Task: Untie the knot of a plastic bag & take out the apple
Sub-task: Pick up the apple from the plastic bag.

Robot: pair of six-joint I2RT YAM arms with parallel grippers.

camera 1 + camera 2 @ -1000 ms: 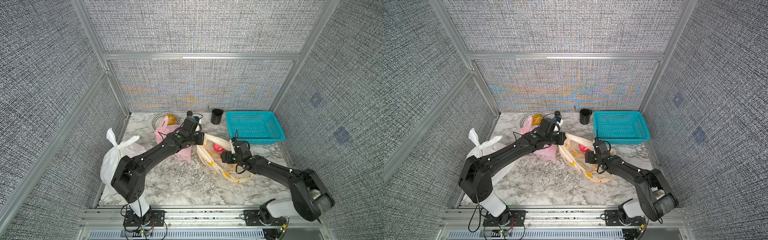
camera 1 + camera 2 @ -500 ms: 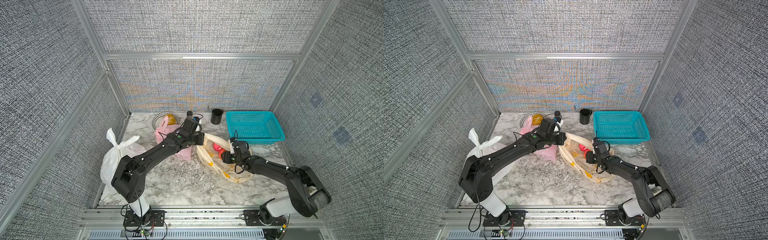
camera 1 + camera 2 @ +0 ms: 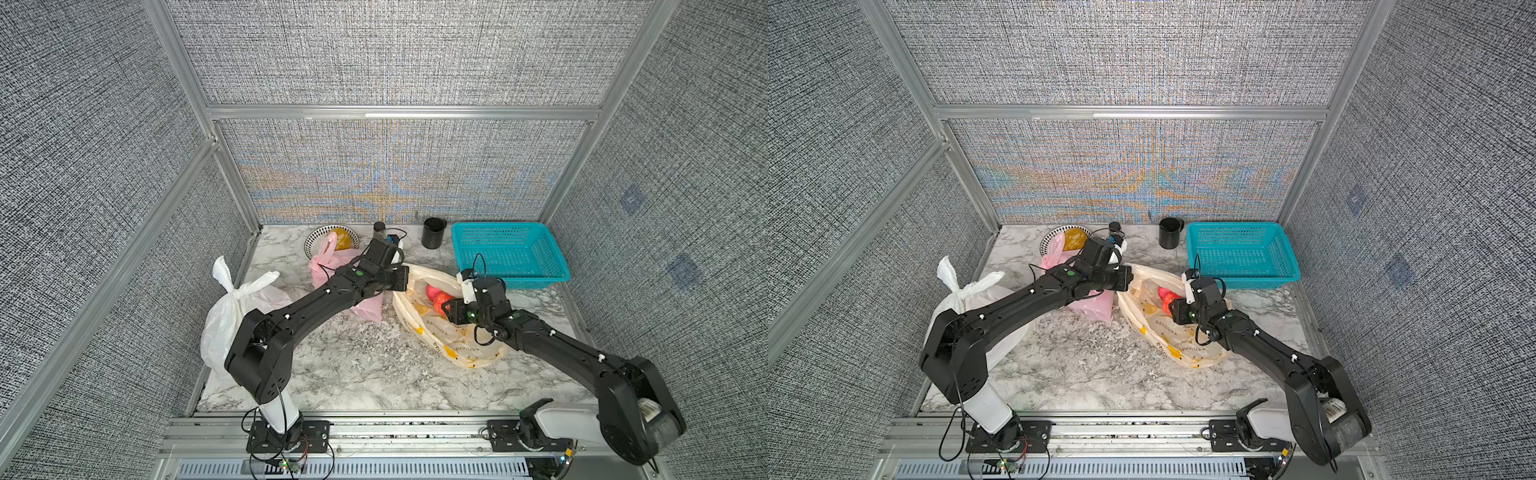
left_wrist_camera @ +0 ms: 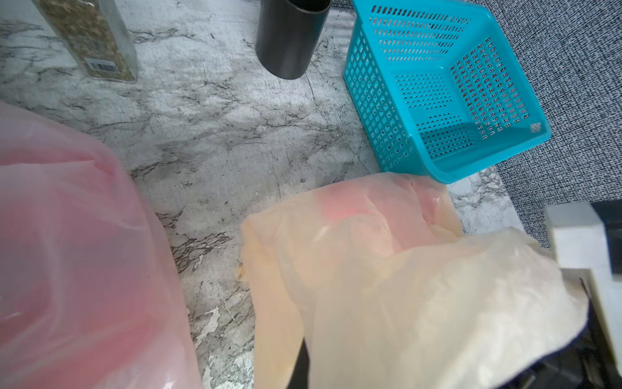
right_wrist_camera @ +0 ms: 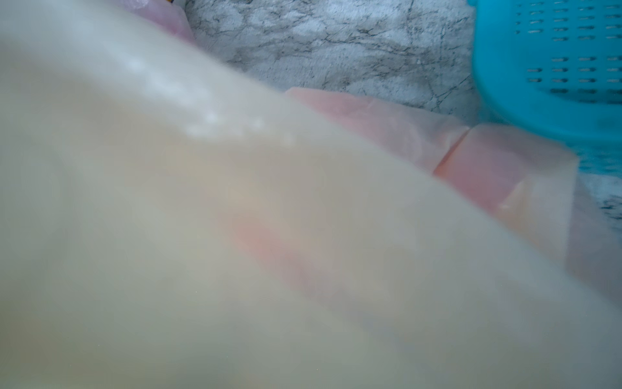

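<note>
Right gripper [image 3: 446, 308] has risen a little in the cream bag [image 3: 449, 345] on the desk [image 3: 353, 365], against the red apple [image 3: 434, 293] inside. Its jaws are hidden, so I cannot tell their state. Left gripper [image 3: 400, 286] has its jaws together on the bag rim. Catching film along with the apple could drag the bag out too.

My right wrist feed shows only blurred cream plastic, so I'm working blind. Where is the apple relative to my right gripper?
Observer: In both top views the apple lies inside the open cream bag, right at the tip of the right gripper. I cannot tell whether it is gripped.
Operator: Who holds the bag mouth?
Observer: The left gripper is shut on the cream bag's edge.
Operator: Is the basket free?
Observer: The left wrist view shows the teal basket empty.
</note>
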